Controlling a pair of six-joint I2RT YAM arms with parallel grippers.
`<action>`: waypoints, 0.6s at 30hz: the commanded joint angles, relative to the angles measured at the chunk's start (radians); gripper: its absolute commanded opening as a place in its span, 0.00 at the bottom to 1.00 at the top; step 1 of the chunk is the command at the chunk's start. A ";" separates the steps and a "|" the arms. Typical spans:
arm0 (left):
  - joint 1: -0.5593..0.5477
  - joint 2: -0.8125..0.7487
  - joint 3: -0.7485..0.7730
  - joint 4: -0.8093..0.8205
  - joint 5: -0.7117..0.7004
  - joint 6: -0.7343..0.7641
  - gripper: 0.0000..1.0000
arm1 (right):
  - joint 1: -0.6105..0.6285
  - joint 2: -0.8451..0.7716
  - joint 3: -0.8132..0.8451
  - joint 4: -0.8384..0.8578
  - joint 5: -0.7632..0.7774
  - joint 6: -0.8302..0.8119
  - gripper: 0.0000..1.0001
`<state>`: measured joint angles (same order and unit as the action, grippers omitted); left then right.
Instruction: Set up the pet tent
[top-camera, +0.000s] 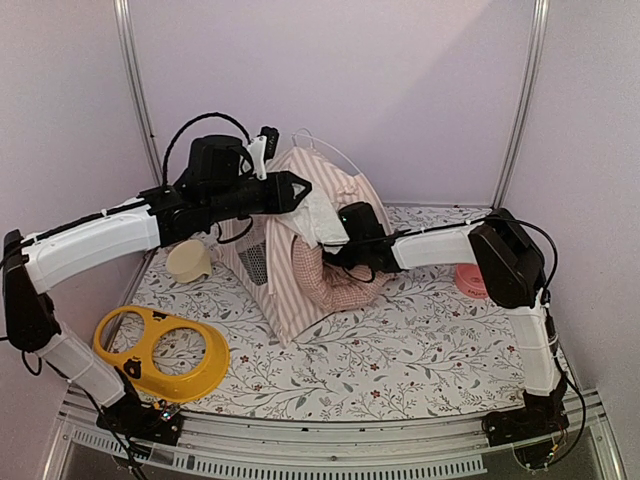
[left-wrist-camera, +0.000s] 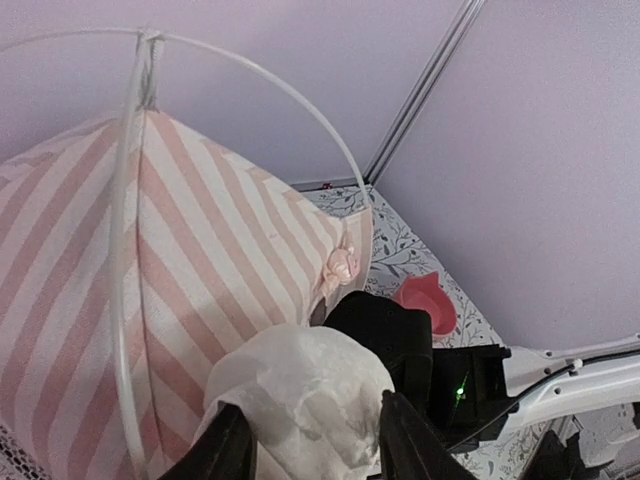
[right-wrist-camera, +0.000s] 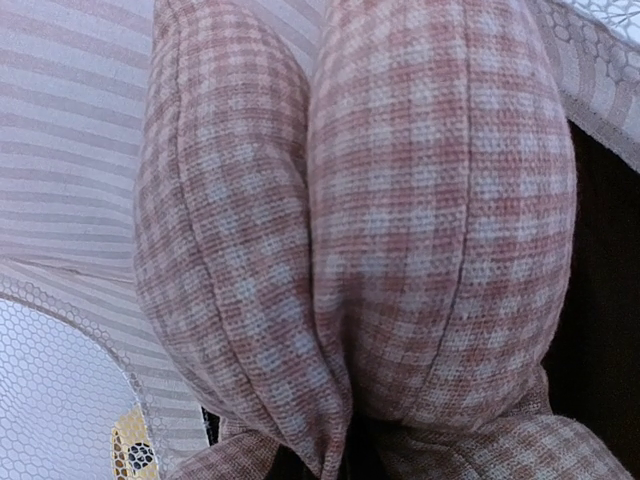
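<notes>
The pink-and-white striped pet tent (top-camera: 290, 270) stands upright in the middle of the mat, its thin wire poles (left-wrist-camera: 125, 250) crossing above the peak. My left gripper (top-camera: 302, 190) hovers at the tent's upper front. Its jaws stand apart, with the bunched white sheer curtain (left-wrist-camera: 300, 400) lying between the fingers (left-wrist-camera: 412, 445). My right gripper (top-camera: 347, 262) is at the tent's door, shut on the folded pink checked cushion (right-wrist-camera: 400, 220), which fills the right wrist view and hides its fingers. The cushion (top-camera: 345, 288) sticks partly out of the door.
A yellow two-hole bowl stand (top-camera: 160, 352) sits front left, a cream bowl (top-camera: 188, 260) left of the tent, and a pink bowl (top-camera: 470, 282) right, behind my right arm. The floral mat (top-camera: 400, 350) covers the table. Walls and metal posts (top-camera: 520, 100) close the back.
</notes>
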<state>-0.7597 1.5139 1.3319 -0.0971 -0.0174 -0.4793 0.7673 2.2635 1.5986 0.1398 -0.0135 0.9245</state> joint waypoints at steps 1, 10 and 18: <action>-0.005 -0.048 -0.037 -0.084 -0.161 0.028 0.44 | -0.003 0.019 -0.012 -0.097 -0.037 -0.022 0.00; -0.078 -0.176 -0.144 -0.024 -0.382 0.088 0.32 | -0.015 0.007 -0.012 -0.095 -0.045 -0.039 0.00; -0.077 -0.183 -0.128 -0.058 -0.455 0.116 0.35 | -0.019 0.017 -0.016 -0.094 -0.052 -0.039 0.00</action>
<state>-0.8513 1.3159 1.1938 -0.1249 -0.4175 -0.3889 0.7563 2.2635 1.5986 0.1371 -0.0471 0.9039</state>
